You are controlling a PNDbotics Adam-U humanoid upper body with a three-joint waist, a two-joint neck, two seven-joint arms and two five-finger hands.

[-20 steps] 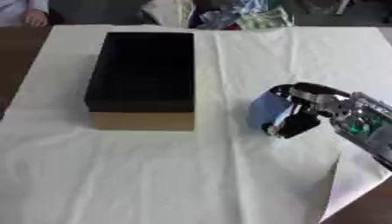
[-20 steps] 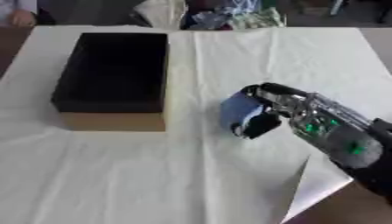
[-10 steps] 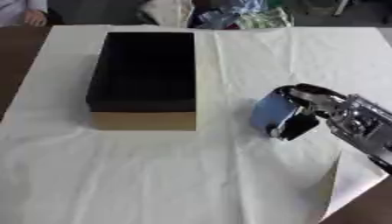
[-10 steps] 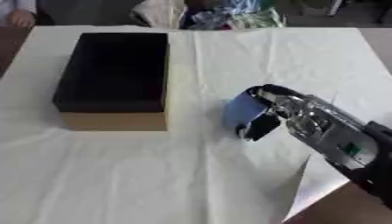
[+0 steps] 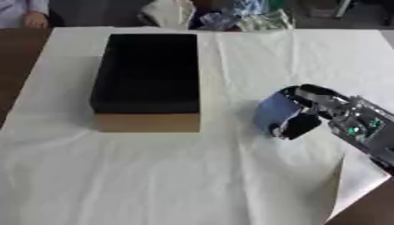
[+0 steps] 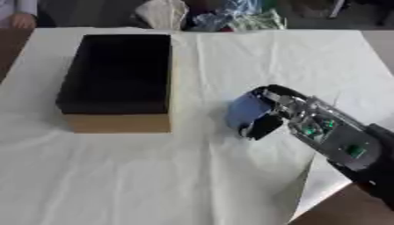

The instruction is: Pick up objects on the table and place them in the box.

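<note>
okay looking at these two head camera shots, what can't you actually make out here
- Blue object: the right hand curls round it in both eye views, hiding its right side, so its full shape is unclear.
- Box: its inside is uniformly dark, so any contents cannot be seen.
- Left hand: in neither view.
- Pile at the table's far edge: blurred, items unidentifiable.

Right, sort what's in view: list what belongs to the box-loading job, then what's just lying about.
Part of the job:
- blue object, on the white cloth
- right hand, fingers curled round the blue object
- open box, dark inside, left of the hand

Just lying about:
- white cloth over the table
- heap of bags past the table's far edge
</note>
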